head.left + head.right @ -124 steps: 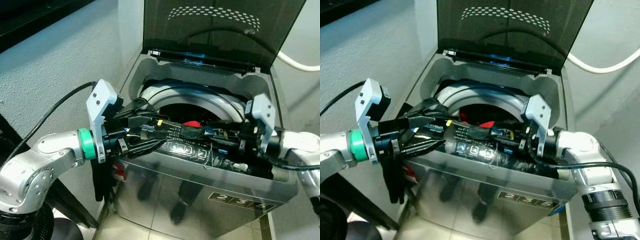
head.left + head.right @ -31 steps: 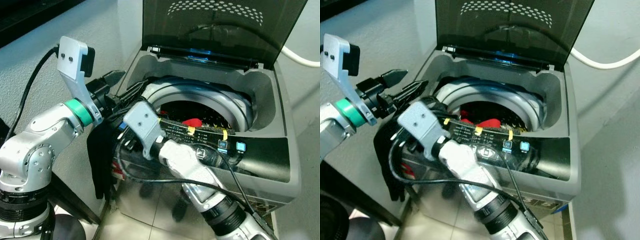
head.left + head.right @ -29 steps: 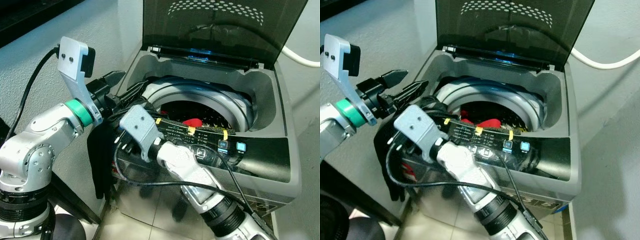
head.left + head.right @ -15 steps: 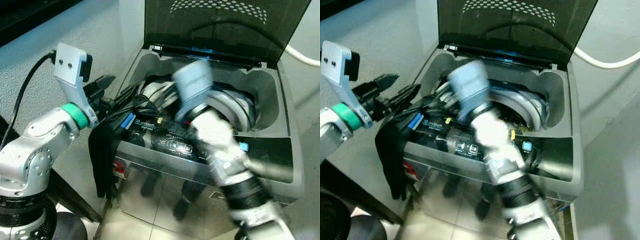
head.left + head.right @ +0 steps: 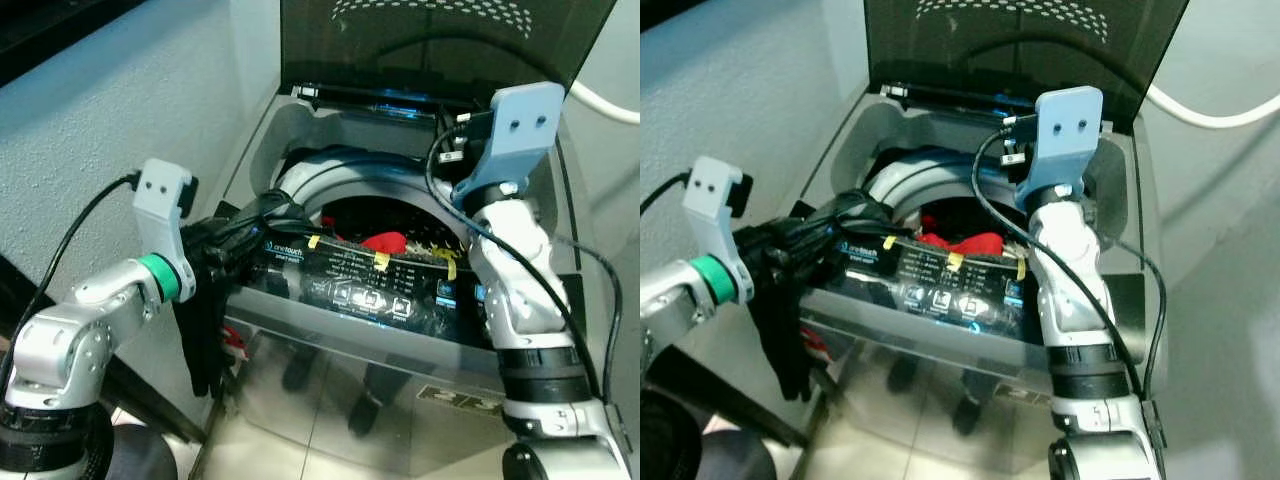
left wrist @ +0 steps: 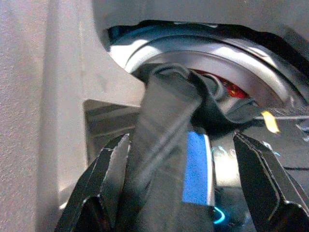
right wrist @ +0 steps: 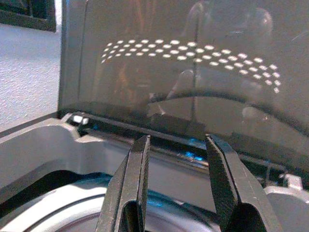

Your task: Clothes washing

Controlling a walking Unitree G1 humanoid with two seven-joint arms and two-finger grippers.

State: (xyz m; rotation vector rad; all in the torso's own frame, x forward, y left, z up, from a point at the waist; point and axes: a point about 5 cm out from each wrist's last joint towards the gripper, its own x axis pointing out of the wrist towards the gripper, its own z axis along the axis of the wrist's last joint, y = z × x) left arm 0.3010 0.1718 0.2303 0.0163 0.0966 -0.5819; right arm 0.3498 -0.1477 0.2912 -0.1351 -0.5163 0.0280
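The top-loading washing machine (image 5: 400, 330) stands with its dark lid (image 5: 440, 40) raised and red clothing (image 5: 385, 241) already lying in the drum (image 5: 330, 180).

Change noted: a second ago the right arm reached across the front of the machine toward the left corner; it has since swung up and back. The right gripper (image 7: 176, 186) now hovers over the rear of the drum, pointed at the lid hinge, fingers spread apart and holding nothing.

The left gripper (image 6: 181, 179) has come down to the front left corner of the machine. Its fingers (image 6: 104, 179) are parted; a dark garment (image 6: 164, 145) runs between them without being pinched, as far as the wrist view shows. Ahead of the fingertips the garment's upper end crosses the drum's rim; behind and below the gripper the rest hangs down the outside of the cabinet (image 5: 205, 330).

Assessment: the garment is only partly loaded. Most of it sits outside the tub, unsecured, and could slide to the floor. It needs regripping and lifting forward into the drum.
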